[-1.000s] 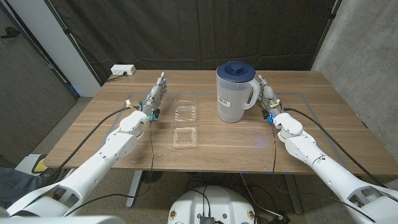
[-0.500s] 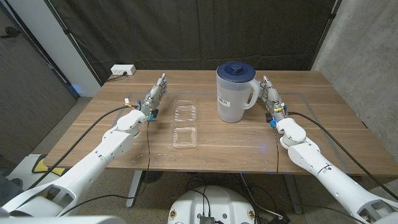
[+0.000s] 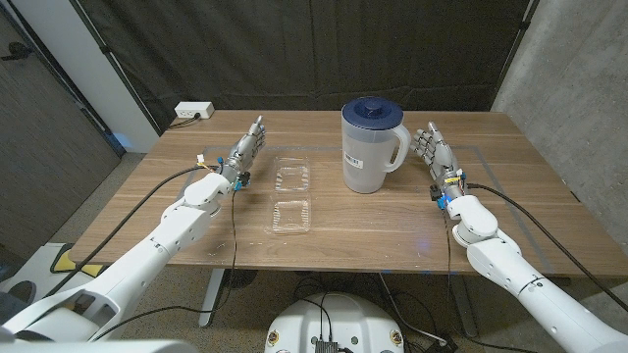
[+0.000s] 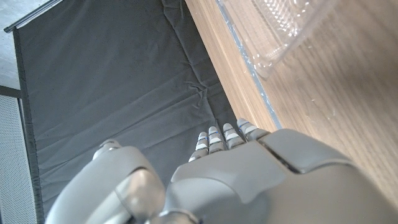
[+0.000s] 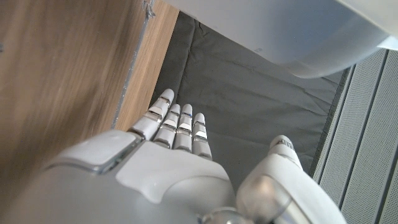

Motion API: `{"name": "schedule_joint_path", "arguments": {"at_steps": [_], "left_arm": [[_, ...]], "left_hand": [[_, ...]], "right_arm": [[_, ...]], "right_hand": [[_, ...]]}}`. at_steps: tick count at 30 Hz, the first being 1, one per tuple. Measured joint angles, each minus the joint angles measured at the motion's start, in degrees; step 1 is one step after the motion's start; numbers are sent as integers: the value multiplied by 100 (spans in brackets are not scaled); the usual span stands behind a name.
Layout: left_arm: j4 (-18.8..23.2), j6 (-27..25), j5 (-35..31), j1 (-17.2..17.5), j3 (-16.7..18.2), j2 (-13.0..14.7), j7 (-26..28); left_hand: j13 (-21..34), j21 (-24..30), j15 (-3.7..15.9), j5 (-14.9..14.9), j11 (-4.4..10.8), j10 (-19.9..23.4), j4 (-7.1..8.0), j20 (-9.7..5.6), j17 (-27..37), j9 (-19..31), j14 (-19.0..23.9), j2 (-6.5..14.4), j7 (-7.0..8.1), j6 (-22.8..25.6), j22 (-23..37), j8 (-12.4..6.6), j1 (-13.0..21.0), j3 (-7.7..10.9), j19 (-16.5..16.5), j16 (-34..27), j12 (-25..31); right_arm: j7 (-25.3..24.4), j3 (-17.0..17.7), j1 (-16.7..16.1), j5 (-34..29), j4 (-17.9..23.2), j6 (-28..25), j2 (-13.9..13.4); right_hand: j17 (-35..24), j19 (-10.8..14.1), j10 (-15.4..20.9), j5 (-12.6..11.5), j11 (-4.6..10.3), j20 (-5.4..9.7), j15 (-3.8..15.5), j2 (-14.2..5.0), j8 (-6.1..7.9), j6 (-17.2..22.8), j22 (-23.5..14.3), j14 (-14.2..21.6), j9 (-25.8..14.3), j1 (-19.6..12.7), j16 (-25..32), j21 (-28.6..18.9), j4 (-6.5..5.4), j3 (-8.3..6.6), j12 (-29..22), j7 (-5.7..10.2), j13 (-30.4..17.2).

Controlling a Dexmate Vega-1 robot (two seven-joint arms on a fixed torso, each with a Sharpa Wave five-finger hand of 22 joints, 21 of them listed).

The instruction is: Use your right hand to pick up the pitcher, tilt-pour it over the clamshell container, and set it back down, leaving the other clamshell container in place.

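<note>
A translucent plastic pitcher (image 3: 370, 147) with a round blue lid stands far-centre on the wooden table (image 3: 530, 196). The right hand (image 3: 437, 157) is moving away to the right of its handle, fingers straight, holding nothing. Two clear ribbed clamshell containers (image 3: 292, 197) lie left.

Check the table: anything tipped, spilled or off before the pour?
Nothing stands out. The pitcher stands upright with its blue lid on, the two clamshell containers lie closed one behind the other, and the table looks dry. The right hand is open beside the pitcher's handle, not touching.
</note>
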State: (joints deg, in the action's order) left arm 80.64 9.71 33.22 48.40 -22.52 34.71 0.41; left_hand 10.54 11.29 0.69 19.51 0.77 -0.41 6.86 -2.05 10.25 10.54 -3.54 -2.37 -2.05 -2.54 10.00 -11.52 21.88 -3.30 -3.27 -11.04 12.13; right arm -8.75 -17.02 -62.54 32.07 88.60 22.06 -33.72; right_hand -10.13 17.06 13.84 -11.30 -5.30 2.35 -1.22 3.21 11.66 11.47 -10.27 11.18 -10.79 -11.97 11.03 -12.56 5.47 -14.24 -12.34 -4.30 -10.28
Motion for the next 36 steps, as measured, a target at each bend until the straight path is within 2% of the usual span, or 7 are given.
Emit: {"name": "schedule_joint_path", "arguments": {"at_steps": [5,8,14,23,29,33,36], "left_arm": [[121,12,-39,56,-6,-2,74],[167,39,-43,85,-7,0,80],[282,59,-34,154,2,64,24],[473,58,50,335,88,218,-21],[507,59,106,446,145,318,-116],[508,83,148,497,173,366,-186],[508,96,169,505,176,374,-218]], "left_hand": [[0,41,-19,0,-23,73,-5,11,-13,0,79,30,31,31,0,-35,32,-5,75,-5,0],[-1,44,-39,21,-19,77,-23,11,-13,0,98,51,1,62,0,-35,53,-24,112,-5,0],[-1,44,-39,21,-31,123,-41,11,-13,0,160,7,8,115,-1,-35,98,-6,112,-5,44],[-1,44,-27,21,-7,211,-64,11,3,-1,232,46,1,204,-1,-56,137,-16,111,-5,44],[-1,44,-27,21,-7,211,-64,11,3,-1,231,67,1,204,-1,-56,158,-16,111,-5,44],[-1,44,-27,21,-7,211,-63,12,3,-1,231,67,8,211,-1,-56,158,-16,111,-5,44],[-1,44,-27,21,-7,211,-63,11,3,-1,231,68,32,235,-1,-56,158,-15,111,-5,44]], "right_arm": [[67,90,-154,88,87,116,-53],[83,155,-290,111,169,175,-72],[24,257,-542,91,332,360,-70],[-176,362,-936,-172,624,615,-24],[-480,425,-1227,-548,856,727,16],[-649,466,-1421,-777,1010,762,49],[-681,490,-1520,-825,1100,764,59]], "right_hand": [[0,0,0,0,0,0,0,-30,0,0,0,0,0,-30,0,0,0,0,0,0,0],[-7,0,0,0,0,0,0,-30,0,0,0,0,0,-30,0,0,0,0,0,0,1],[-15,0,3,0,4,0,0,-30,0,32,0,0,1,-30,0,0,-1,0,0,33,1],[-15,73,92,0,31,-9,62,-83,21,133,1,61,1,-83,0,0,-1,0,-45,30,-27],[-14,124,115,-42,54,-1,89,-106,21,133,1,88,1,-105,0,0,-1,0,-45,31,-27],[-14,124,115,-45,54,-1,92,-75,21,133,1,92,1,-136,0,0,40,-7,-44,31,-27],[-7,125,115,-55,53,0,92,-57,21,133,1,92,1,-297,0,0,139,-38,-44,31,-27]]}}
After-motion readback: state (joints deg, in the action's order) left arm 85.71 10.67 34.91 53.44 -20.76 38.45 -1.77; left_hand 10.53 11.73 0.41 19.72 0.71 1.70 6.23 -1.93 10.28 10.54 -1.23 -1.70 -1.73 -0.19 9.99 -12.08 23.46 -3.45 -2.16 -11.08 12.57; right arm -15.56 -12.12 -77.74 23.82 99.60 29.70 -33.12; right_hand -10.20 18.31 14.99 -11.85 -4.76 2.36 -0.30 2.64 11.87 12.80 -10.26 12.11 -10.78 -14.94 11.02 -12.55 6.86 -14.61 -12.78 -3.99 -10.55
